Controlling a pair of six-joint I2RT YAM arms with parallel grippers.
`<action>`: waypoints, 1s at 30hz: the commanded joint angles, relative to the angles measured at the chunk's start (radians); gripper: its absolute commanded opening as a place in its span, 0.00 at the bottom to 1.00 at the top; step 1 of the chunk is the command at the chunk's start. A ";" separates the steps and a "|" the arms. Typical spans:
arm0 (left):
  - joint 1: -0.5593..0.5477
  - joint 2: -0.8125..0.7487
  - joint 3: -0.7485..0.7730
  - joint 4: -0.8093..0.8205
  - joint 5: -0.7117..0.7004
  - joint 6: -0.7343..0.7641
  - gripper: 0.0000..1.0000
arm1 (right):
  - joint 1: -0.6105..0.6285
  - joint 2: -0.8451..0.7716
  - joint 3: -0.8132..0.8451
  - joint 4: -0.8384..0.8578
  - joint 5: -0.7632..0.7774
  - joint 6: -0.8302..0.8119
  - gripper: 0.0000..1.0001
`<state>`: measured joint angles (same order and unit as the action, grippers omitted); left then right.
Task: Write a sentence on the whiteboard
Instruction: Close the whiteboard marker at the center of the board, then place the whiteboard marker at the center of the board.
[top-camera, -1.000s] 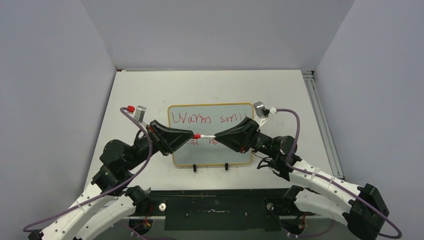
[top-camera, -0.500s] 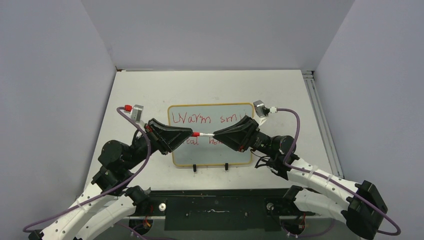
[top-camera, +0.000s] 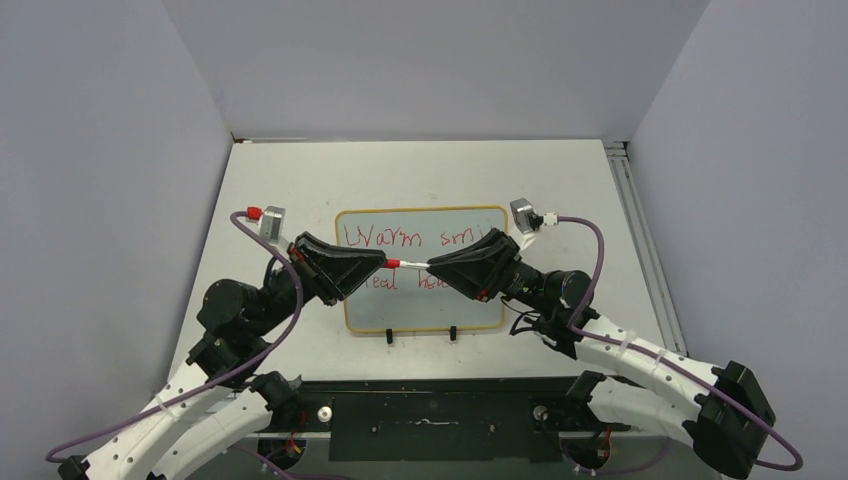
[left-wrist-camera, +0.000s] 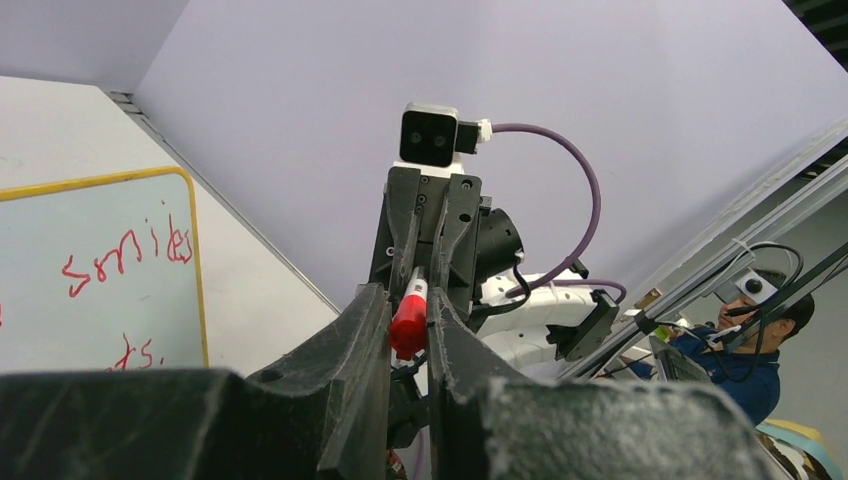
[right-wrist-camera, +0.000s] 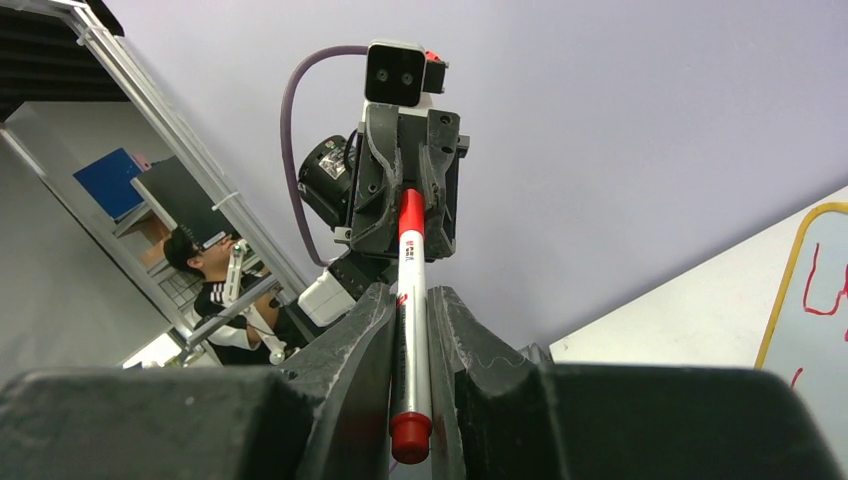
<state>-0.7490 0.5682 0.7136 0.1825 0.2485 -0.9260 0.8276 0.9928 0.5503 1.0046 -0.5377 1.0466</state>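
The whiteboard (top-camera: 420, 302), yellow-framed with two black feet, stands on the table. The sentence (top-camera: 385, 238) is in red; "Warm smi" and parts of a lower line show, the rest is hidden behind the grippers. "smiles" shows in the left wrist view (left-wrist-camera: 125, 255). A white marker (top-camera: 414, 266) with a red cap (top-camera: 394, 264) spans between both grippers above the board. My left gripper (top-camera: 385, 264) is shut on the red cap (left-wrist-camera: 408, 322). My right gripper (top-camera: 432, 267) is shut on the marker's barrel (right-wrist-camera: 411, 262).
The grey table (top-camera: 300, 180) is walled by lavender panels at the back and sides. A metal rail (top-camera: 640, 230) runs along the table's right edge. A person sits beyond the cell in the right wrist view (right-wrist-camera: 215, 270).
Both grippers, still joined by the marker, have shifted slightly toward the far side of the board. The grips have not changed.
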 joint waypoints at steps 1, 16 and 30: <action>-0.042 0.105 -0.013 -0.041 0.192 0.009 0.00 | 0.043 0.024 0.055 -0.049 0.001 -0.045 0.05; 0.067 0.051 0.220 -0.464 0.010 0.268 0.73 | 0.044 -0.308 0.157 -0.673 0.401 -0.372 0.05; 0.328 0.166 0.351 -0.774 -0.238 0.538 0.93 | 0.043 -0.377 0.404 -1.440 1.225 -0.495 0.05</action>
<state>-0.5346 0.7231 1.0397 -0.5011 0.1013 -0.4889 0.8703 0.5728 0.9161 -0.1604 0.3672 0.5831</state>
